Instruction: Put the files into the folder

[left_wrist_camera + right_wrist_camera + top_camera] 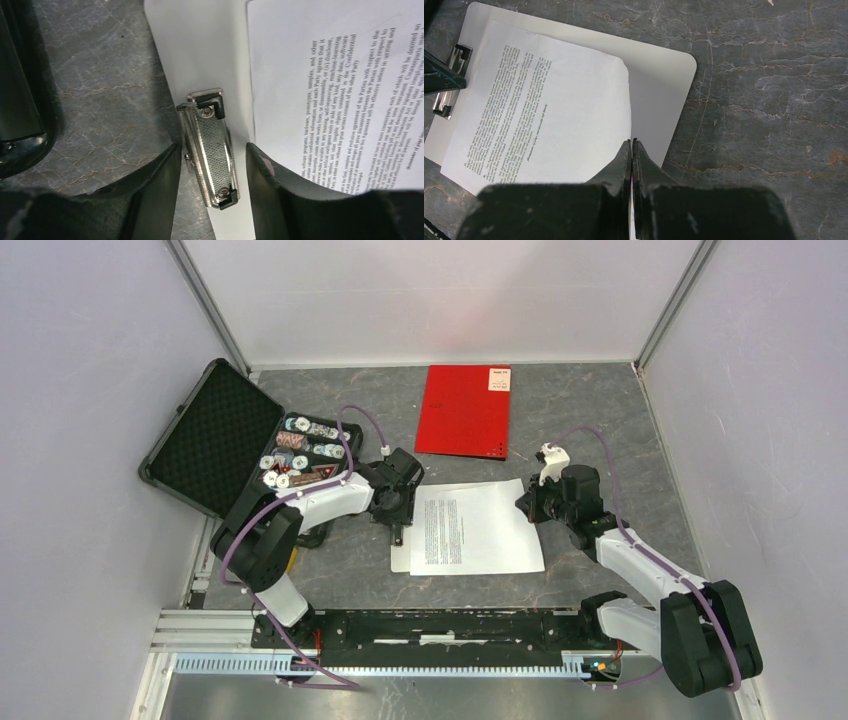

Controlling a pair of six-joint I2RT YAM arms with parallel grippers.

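Pinching right edge of files (544,115), right gripper (632,146) has jaws pressed together on sheet. Files lie skewed on white clipboard (659,85), mid-table (600,420), clear of metal clip (207,130). Left gripper (211,150) spread wide, fingers either side of that clip at clipboard's left end. Folder (465,410) closed, red side up, far centre, apart from files. Chip case (240,440) open, far left.

The clipboard (400,558) lies on the table (600,410). The files (480,530) lie askew on top of it. The metal clip (210,150) sits at the clipboard's left edge, between the left gripper's (398,520) 2 spread fingers. The right gripper (527,502) is at the clipboard's right side, closed on the files' edge. The folder (463,410) lies behind the clipboard, apart from it. The case of chips (225,435) lies behind and left of the clipboard.
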